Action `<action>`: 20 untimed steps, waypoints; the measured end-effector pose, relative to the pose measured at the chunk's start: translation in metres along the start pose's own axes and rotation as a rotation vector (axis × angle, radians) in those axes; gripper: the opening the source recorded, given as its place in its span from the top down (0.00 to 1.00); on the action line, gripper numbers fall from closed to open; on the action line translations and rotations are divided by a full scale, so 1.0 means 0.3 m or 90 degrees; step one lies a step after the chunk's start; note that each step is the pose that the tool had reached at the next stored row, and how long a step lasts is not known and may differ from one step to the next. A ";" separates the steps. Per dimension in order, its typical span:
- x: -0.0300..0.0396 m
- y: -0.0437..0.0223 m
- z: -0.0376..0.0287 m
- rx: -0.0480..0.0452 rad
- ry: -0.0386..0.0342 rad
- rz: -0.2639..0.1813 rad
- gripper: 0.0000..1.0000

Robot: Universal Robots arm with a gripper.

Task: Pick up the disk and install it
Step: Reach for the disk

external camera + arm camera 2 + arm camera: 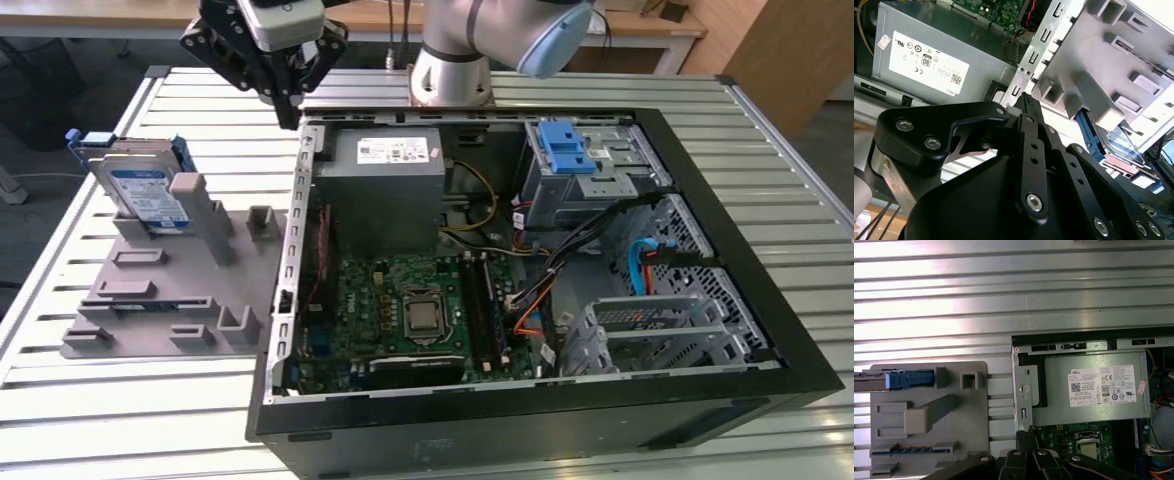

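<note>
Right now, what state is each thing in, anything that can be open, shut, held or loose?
disk: standing on edge in the grey holder, not gripped.
hand: shut, empty, apart from the disk.
computer case: lying on its side, side panel off, inside exposed.
processor: bare, no cooler on it.
</note>
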State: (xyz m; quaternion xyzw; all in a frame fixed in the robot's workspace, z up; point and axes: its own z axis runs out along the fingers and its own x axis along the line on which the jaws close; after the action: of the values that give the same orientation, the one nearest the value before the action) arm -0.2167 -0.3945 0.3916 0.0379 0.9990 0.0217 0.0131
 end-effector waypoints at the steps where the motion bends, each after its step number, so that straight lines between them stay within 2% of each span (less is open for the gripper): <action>1: 0.003 0.000 0.000 0.0000 0.0000 0.000 0.89; 8: 0.028 0.000 0.001 0.0000 0.0000 0.000 0.89; 14: 0.059 0.001 0.001 0.0000 0.0005 0.000 0.89; 16: 0.065 0.003 0.002 0.0002 0.0034 0.000 0.89; 20: 0.085 0.007 0.002 0.0011 0.0147 0.001 0.89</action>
State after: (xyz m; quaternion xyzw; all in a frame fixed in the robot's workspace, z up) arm -0.2419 -0.3906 0.3906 0.0381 0.9990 0.0213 0.0015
